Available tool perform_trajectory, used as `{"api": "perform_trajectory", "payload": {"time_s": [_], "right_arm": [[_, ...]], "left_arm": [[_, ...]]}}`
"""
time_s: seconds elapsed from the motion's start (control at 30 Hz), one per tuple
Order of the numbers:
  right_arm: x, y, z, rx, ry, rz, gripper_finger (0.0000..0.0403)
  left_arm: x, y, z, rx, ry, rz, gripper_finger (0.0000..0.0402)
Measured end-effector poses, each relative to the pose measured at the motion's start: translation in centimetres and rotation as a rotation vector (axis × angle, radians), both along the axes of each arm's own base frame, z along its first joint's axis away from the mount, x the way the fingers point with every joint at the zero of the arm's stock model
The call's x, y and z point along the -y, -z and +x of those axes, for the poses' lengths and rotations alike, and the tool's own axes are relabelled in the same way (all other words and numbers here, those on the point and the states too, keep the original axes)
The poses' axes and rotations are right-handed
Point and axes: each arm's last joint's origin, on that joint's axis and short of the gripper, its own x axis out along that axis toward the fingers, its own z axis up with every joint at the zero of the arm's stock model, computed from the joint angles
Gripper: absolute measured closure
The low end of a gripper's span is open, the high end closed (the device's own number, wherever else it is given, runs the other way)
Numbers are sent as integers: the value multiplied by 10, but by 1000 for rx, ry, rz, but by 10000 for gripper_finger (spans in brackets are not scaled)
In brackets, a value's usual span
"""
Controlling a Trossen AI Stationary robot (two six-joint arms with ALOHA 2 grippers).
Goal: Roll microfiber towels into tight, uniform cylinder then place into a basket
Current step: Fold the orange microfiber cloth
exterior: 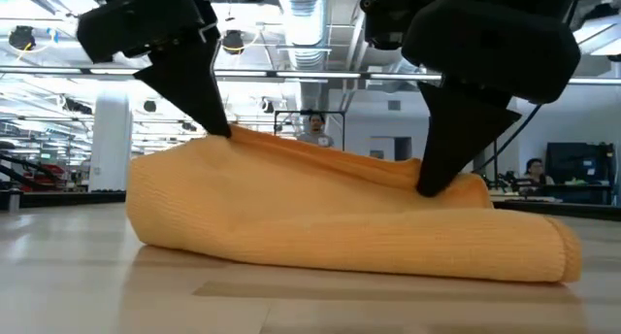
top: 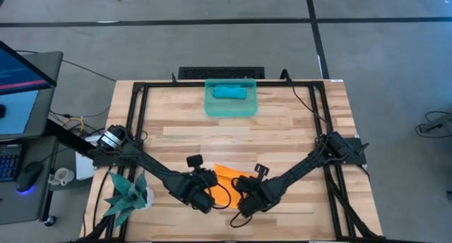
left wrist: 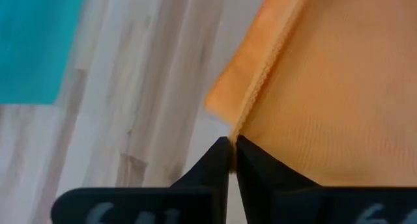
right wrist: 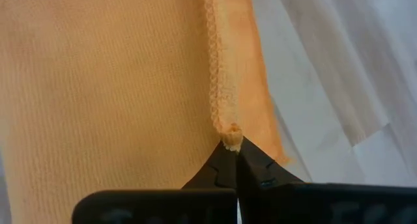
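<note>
No readable writing shows. The left gripper [left wrist: 232,142] and right gripper [right wrist: 233,148] are each pinched shut on a stitched edge of the orange towel [exterior: 340,217], which lies folded and ribbed near the table's [top: 282,123] front edge. The blue towel [top: 230,92] sits rolled in the basket [top: 230,109] at the far edge.

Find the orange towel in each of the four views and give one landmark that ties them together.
High view: orange towel at the table's near edge, between the two claws.
Low view: fills the middle, folded, top edge lifted.
Left wrist view: upper right, hem meets the left claw.
Right wrist view: left and centre, hem pinched in the right claw.
Shared landmark: the stitched hem at each claw's tips.
</note>
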Motion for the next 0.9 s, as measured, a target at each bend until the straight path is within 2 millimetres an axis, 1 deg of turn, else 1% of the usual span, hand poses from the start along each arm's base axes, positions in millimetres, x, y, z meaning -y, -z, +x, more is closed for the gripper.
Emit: {"api": "perform_trajectory", "payload": {"time_s": [0.13, 0.23, 0.37, 0.47, 0.57, 0.67, 0.83, 0.9], "right_arm": [[3, 0, 1, -7, 10, 7, 398], [5, 0, 2, -8, 34, 11, 398], [8, 0, 3, -16, 44, 23, 395], [10, 1, 5, -21, 51, 33, 396], [12, 1, 6, -24, 57, 38, 396], [15, 1, 8, -37, 67, 59, 389], [18, 1, 9, -47, 75, 76, 386], [20, 1, 10, -44, 90, 79, 391]], "left_arm": [[0, 0, 0, -33, 32, -5, 369], [-1, 0, 0, -43, 45, 2, 347], [-6, 1, -2, -91, 34, -2, 314], [-10, -2, -6, -112, -6, 4, 301], [-12, -10, -11, -101, -29, -5, 300], [-8, -18, -15, -62, -33, -28, 306], [8, -23, -16, 55, 2, -32, 318], [16, -20, -12, 135, 33, -53, 323]]}}
